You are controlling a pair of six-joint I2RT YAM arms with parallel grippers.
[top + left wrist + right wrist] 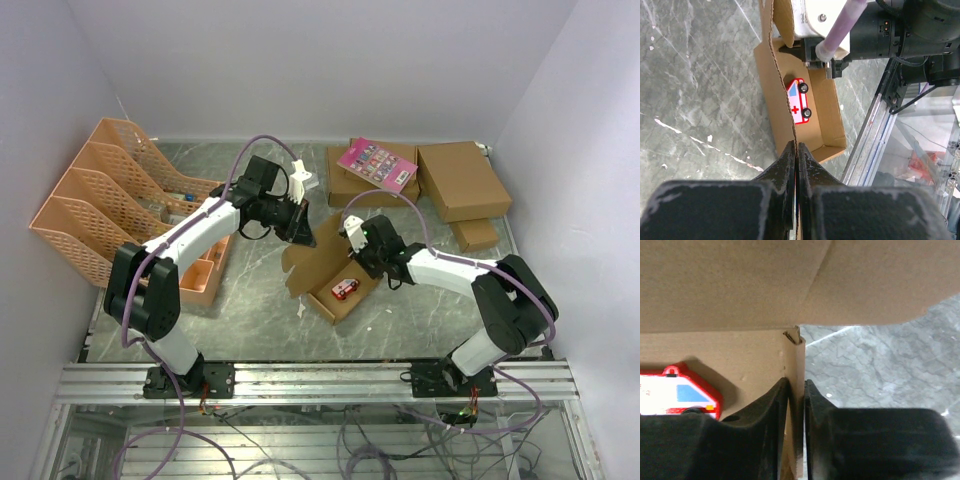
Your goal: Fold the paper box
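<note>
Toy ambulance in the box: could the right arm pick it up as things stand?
Probably not at once. The right fingers are clamped on a wall of the paper box; they would have to let go first. The toy ambulance lies close by, uncovered.

- We show the left arm (195,232) and the right arm (450,268): white links, black joints.
- We trace a lilac cable (842,22) along each arm.
- We note matte black fingers (786,165) with pale, scuffed edges.
</note>
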